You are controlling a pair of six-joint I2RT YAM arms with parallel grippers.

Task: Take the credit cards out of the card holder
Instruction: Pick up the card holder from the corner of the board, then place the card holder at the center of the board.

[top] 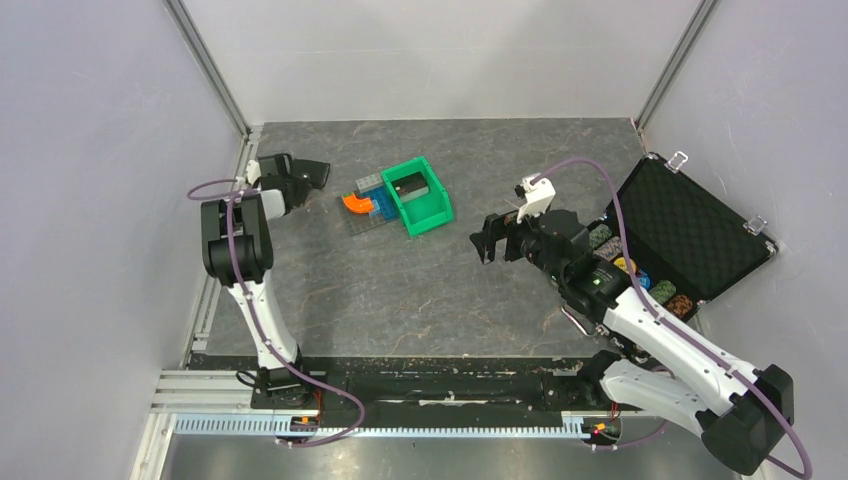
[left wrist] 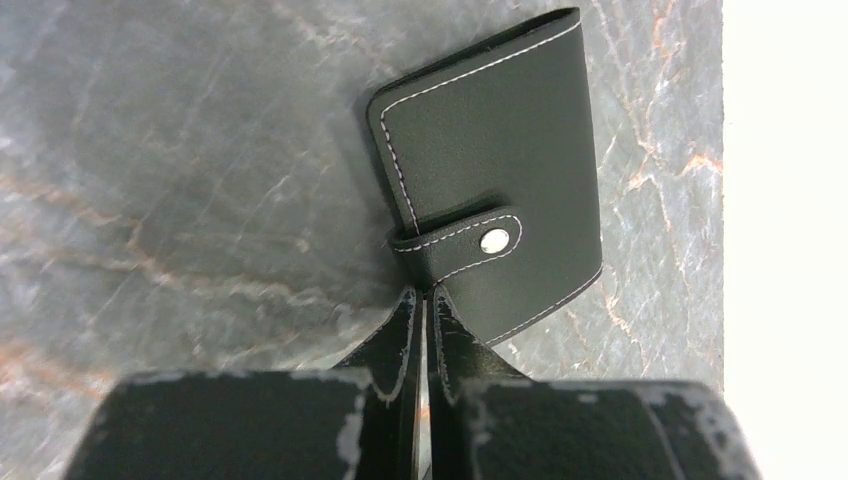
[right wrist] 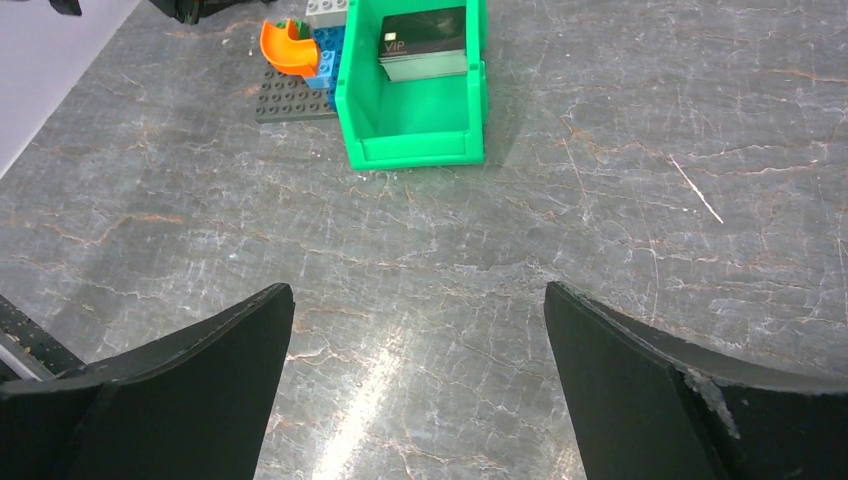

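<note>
The card holder [left wrist: 490, 150] is a black leather wallet with white stitching and a snap strap, folded shut. My left gripper [left wrist: 425, 297] is shut on its edge by the strap, at the far left of the table. In the top view the left gripper [top: 296, 178] and the card holder [top: 314, 171] are near the left wall. A black credit card [right wrist: 425, 45] marked VIP lies in the green bin [right wrist: 410, 150]; it also shows in the top view [top: 408, 183]. My right gripper [right wrist: 420, 330] [top: 487, 240] is open and empty over bare table, right of the bin.
A grey brick baseplate [right wrist: 290, 100] with orange, blue and grey bricks sits just left of the green bin [top: 425, 205]. An open black foam-lined case [top: 690, 230] with poker chips [top: 640, 275] stands at the right. The side walls are close.
</note>
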